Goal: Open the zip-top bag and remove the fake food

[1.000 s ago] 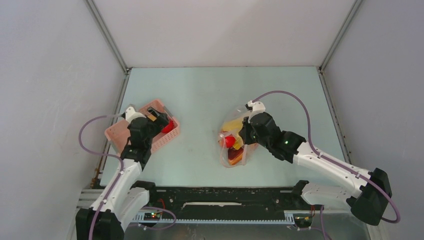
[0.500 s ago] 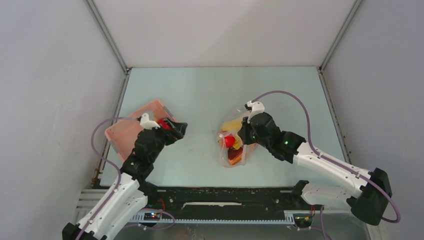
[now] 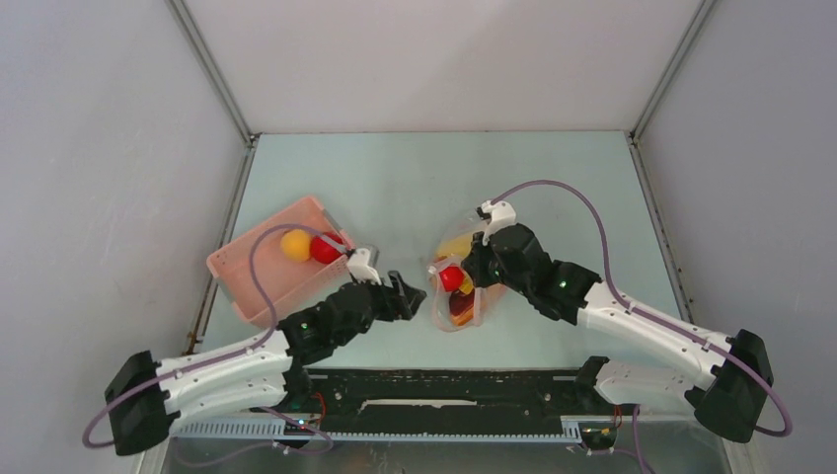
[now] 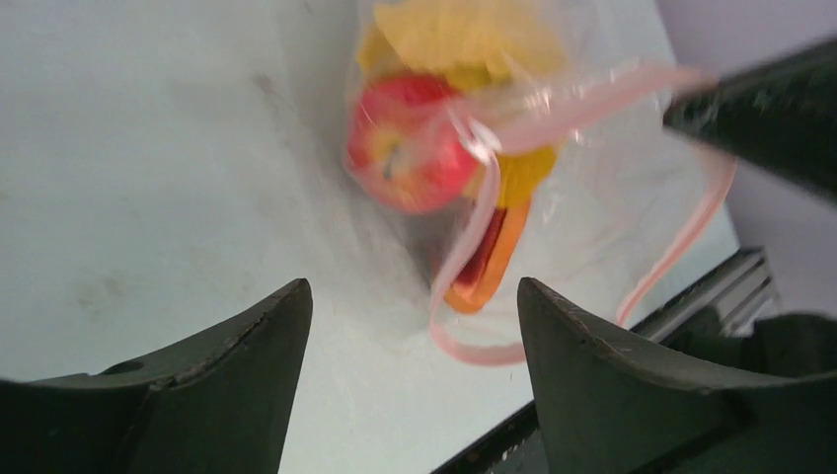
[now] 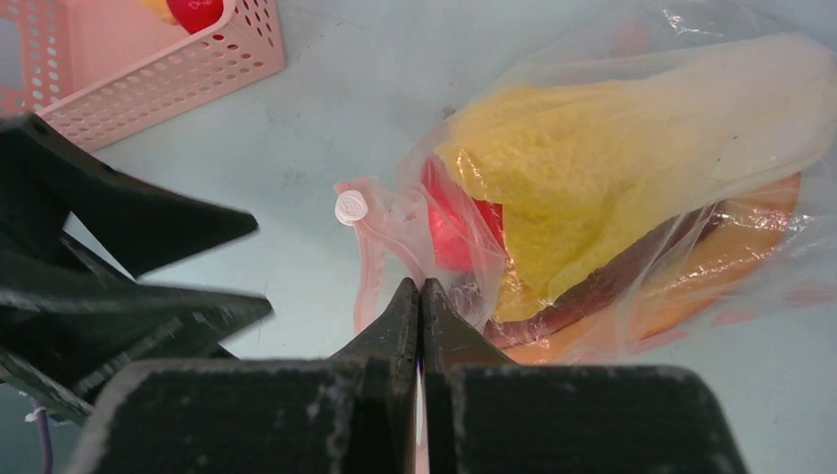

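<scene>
Right jaws are clenched on the zip-top bag, left jaws hang open. Slick film might slip free when tugged.

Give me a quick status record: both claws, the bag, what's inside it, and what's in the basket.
left claw: open, empty, pointed at the bag's mouth
right claw: shut, pinching the bag's film near the zip strip
zip-top bag: mouth looks parted, zip strips apart
inside bag: red fruit, yellow piece, orange stick
pink basket: holds orange-yellow fruit and second red fruit, side by side
</scene>
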`<state>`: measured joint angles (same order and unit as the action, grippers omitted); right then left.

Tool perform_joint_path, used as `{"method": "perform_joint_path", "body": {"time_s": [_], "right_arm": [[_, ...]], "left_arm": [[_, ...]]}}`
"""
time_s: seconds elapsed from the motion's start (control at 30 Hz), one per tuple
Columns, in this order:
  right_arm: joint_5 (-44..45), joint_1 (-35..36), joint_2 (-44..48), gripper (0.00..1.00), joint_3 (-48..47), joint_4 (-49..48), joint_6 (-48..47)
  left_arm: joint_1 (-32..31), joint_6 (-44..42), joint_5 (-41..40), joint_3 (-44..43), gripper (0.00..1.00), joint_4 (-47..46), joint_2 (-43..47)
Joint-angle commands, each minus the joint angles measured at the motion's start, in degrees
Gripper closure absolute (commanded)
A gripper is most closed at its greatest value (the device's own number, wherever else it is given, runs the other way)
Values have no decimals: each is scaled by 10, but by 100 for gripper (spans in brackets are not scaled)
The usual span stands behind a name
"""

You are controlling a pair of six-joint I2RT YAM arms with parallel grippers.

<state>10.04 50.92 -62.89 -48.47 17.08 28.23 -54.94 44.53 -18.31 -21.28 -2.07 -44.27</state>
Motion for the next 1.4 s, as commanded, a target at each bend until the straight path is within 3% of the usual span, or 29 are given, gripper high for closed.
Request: {"method": "perform_joint_path", "body": {"time_s": [0.0,0.23,0.5,0.7,0.93,1.2,1.37], "right_arm": [[-1,6,-5,100,-17,-31,-9],[-8,15,-22,100,-37,-26,-16],[-19,18,-28,100,-47,-19,-20],[-35,19,-40,100,-58,-4,-25],[-52,19,-52,100,-63,-7,-25],[-64,34,-85,100,-77,-20,-13],[-62,49,-114,100,-88,-37,2]], "left_arm": [[-82,-25,-89,-63,22,-37,-63],[-149,-41,-102,-119,30,-84,-176],[-153,-85,-90,-152,35,-181,-288],[-149,-90,-142,-186,38,-195,-370],[-108,-15,-189,-171,39,-188,-432],[-91,101,-255,-157,39,-75,-449],[-69,134,-240,-104,39,-127,-421]]}}
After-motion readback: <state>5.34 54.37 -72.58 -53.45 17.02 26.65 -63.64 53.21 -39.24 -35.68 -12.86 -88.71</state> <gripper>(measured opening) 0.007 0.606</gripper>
